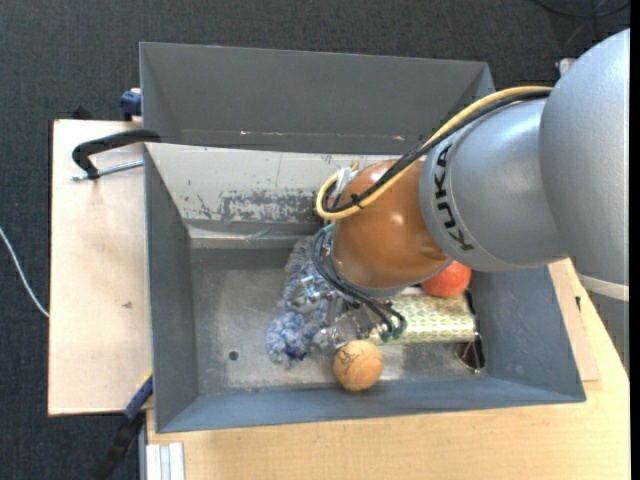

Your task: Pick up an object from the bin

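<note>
The gripper (338, 318) sat against a crumpled blue-white wad (290, 330); whether it was open or shut, I could not tell. The wad looked light and soft, best pinched at a raised fold.

My grey arm (530, 183) was stretched across the right rim of the bin (165, 268), bent downward toward the middle of its floor. My orange wrist cover (385, 230) hung over the bin's centre, with a yellow cable (470, 111) looping onto it from the arm. My gripper (338, 313) sat low beneath it, near the bin's front wall.
</note>
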Controlling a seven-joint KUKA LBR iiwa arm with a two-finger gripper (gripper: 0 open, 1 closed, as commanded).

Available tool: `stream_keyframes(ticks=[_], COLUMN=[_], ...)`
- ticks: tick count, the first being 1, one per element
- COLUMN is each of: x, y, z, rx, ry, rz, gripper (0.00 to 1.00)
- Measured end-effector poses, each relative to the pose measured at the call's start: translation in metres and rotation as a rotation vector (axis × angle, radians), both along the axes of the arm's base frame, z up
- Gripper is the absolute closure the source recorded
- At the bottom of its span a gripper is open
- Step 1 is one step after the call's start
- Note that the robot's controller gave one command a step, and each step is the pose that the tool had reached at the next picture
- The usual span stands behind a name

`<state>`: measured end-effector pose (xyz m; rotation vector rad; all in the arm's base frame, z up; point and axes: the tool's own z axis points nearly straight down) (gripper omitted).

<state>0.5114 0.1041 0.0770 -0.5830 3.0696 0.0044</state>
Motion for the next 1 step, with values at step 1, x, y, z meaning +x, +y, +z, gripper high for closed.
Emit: stream_keyframes(ticks=[1], x=[0.0071], y=[0.0023], z=[0.1998], rx=[-0.005], ry=[0.013], rz=[0.130], gripper=[1.00])
